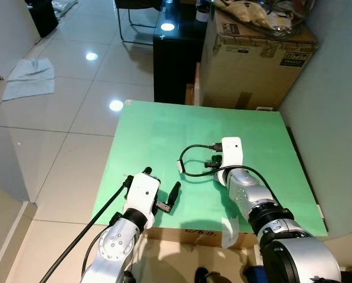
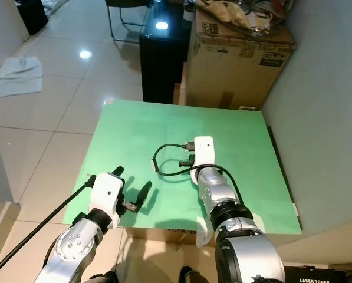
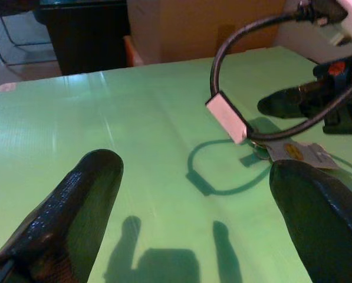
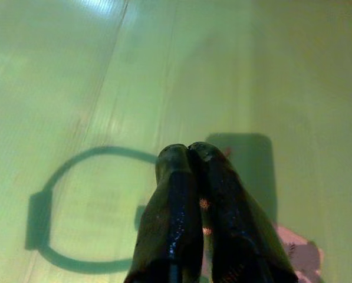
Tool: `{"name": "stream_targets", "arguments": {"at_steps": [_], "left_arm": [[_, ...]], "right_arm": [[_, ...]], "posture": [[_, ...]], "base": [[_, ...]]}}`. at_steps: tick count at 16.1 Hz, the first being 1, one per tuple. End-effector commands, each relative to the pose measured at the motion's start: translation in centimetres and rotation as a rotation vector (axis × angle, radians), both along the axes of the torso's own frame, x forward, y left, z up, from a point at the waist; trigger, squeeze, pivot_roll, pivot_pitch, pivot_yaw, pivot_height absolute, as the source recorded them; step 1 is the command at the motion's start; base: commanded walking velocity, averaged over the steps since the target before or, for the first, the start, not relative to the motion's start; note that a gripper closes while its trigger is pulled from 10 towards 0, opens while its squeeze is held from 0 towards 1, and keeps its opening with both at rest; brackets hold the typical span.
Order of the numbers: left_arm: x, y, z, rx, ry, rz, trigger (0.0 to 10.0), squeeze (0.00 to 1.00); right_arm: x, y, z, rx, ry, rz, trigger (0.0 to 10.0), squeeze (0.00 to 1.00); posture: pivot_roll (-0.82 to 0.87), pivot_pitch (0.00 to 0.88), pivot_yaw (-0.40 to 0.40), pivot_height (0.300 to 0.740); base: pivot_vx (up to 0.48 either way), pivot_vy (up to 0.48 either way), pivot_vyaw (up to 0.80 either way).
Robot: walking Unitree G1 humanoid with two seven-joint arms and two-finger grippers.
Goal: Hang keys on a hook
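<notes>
A green table (image 1: 158, 130) stands on glossy white floor tiles (image 1: 75, 88). Behind it sit a cardboard box (image 1: 255, 65) and a black cabinet (image 1: 176, 59).

The far half of the green table (image 1: 158, 127) lies open; beyond its far edge stand a cardboard box (image 1: 252, 65) and black cabinet (image 1: 176, 59).

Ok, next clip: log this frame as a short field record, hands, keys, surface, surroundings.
surface: green table
left hand: open, low over the table's near edge
right hand: fingers pressed together, tips held above the table
keys: lying on the table under the right hand, tag attached
cable: black cable looping from the right wrist
behind table: cardboard box
</notes>
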State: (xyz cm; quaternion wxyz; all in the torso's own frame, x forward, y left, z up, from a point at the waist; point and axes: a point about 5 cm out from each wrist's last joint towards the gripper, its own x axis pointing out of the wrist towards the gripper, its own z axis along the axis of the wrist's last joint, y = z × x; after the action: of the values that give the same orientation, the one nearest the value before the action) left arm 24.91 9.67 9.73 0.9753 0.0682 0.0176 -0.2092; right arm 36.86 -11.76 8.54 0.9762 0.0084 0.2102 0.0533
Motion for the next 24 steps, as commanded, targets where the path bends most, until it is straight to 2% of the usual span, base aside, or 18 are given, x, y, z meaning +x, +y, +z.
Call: {"name": "stream_targets", "arguments": {"at_steps": [1, 2, 3, 4, 6, 7, 8, 9, 10, 11, 12, 14, 18, 21, 22, 24], "left_arm": [[-0.3, -0.5, -0.5, -0.003, 0.013, -0.013, 10.0, 0.00], [-0.4, -0.6, -0.5, -0.004, 0.013, -0.016, 10.0, 0.00], [-0.4, -0.6, -0.6, -0.004, 0.013, -0.016, 10.0, 0.00], [-0.5, -0.6, -0.6, -0.004, 0.013, -0.016, 10.0, 0.00], [-0.7, -0.4, -0.7, -0.001, 0.015, -0.015, 10.0, 0.00], [-0.8, -0.4, -0.7, 0.002, 0.018, -0.014, 10.0, 0.00], [-0.9, -0.3, -0.7, 0.003, 0.018, -0.013, 10.0, 0.00], [-1.0, -0.2, -0.8, 0.006, 0.019, -0.011, 10.0, 0.00], [-1.2, 0.0, -0.8, 0.012, 0.021, -0.005, 10.0, 0.00], [-1.2, 0.1, -0.9, 0.014, 0.022, -0.004, 10.0, 0.00], [-1.3, 0.2, -0.9, 0.016, 0.024, -0.002, 10.0, 0.00], [-1.4, 0.1, -0.9, 0.018, 0.025, -0.006, 10.0, 0.00], [-1.4, 0.3, -0.9, 0.021, 0.027, -0.001, 10.0, 0.00], [-1.6, 0.4, -0.9, 0.018, 0.024, 0.012, 10.0, 0.00], [-1.6, 0.4, -0.9, 0.016, 0.024, 0.016, 10.0, 0.00], [-1.7, 0.4, -0.9, 0.014, 0.025, 0.017, 10.0, 0.00]], "right_arm": [[-0.2, -0.3, -0.3, -0.005, 0.007, 0.010, 0.0, 0.00], [-0.3, -0.4, -0.6, -0.011, 0.016, 0.010, 0.0, 0.00], [-0.4, -0.6, -0.7, -0.014, 0.023, 0.003, 0.0, 0.85], [-0.4, -0.9, -0.8, -0.017, 0.028, -0.004, 10.0, 1.00], [-0.6, -1.7, -1.4, -0.040, 0.053, -0.042, 10.0, 1.00], [-1.5, -2.8, -2.9, -0.053, 0.110, -0.087, 10.0, 1.00], [-2.1, -3.4, -3.7, -0.062, 0.137, -0.109, 10.0, 0.00], [-2.9, -4.4, -4.7, -0.094, 0.164, -0.142, 10.0, 0.00], [-3.2, -5.9, -5.0, -0.164, 0.149, -0.190, 10.0, 0.00], [-3.3, -6.4, -5.0, -0.187, 0.141, -0.203, 10.0, 0.00], [-3.6, -7.6, -5.2, -0.184, 0.151, -0.255, 10.0, 0.00], [-3.9, -7.9, -5.5, -0.153, 0.172, -0.250, 10.0, 0.00], [-4.8, -6.8, -6.9, -0.133, 0.252, -0.138, 10.0, 0.00], [-7.2, -4.9, -9.4, -0.212, 0.327, -0.033, 10.0, 0.00], [-8.6, -3.9, -10.2, -0.225, 0.327, -0.011, 10.0, 0.00], [-9.4, -3.3, -9.9, -0.249, 0.270, -0.006, 10.0, 0.00]], "posture": [[-0.03, 0.163, -0.067, 0.740], [-0.02, 0.163, -0.067, 0.740], [-0.02, 0.164, -0.066, 0.740], [-0.02, 0.168, -0.068, 0.740], [-0.02, 0.178, -0.068, 0.740], [-0.01, 0.186, -0.068, 0.740], [-0.01, 0.193, -0.068, 0.740], [-0.01, 0.198, -0.068, 0.740], [0.00, 0.202, -0.067, 0.740], [0.00, 0.203, -0.067, 0.740], [0.00, 0.207, -0.063, 0.740], [0.00, 0.210, -0.062, 0.740], [0.00, 0.212, -0.071, 0.740], [-0.01, 0.214, -0.089, 0.740], [-0.01, 0.215, -0.090, 0.740], [-0.02, 0.215, -0.087, 0.740]], "base": [[0.000, 0.000, 0.00], [0.000, 0.000, 0.00], [0.000, 0.000, 0.00], [0.000, 0.000, 0.00], [0.000, 0.000, 0.00], [0.000, 0.000, 0.00], [0.000, 0.000, 0.00], [0.000, 0.000, 0.00], [0.000, 0.000, 0.00], [0.000, 0.000, 0.00], [0.000, 0.000, 0.00], [0.000, 0.000, 0.00], [0.000, 0.000, 0.00], [0.000, 0.000, 0.00], [0.000, 0.000, 0.00], [0.000, 0.000, 0.00]]}}
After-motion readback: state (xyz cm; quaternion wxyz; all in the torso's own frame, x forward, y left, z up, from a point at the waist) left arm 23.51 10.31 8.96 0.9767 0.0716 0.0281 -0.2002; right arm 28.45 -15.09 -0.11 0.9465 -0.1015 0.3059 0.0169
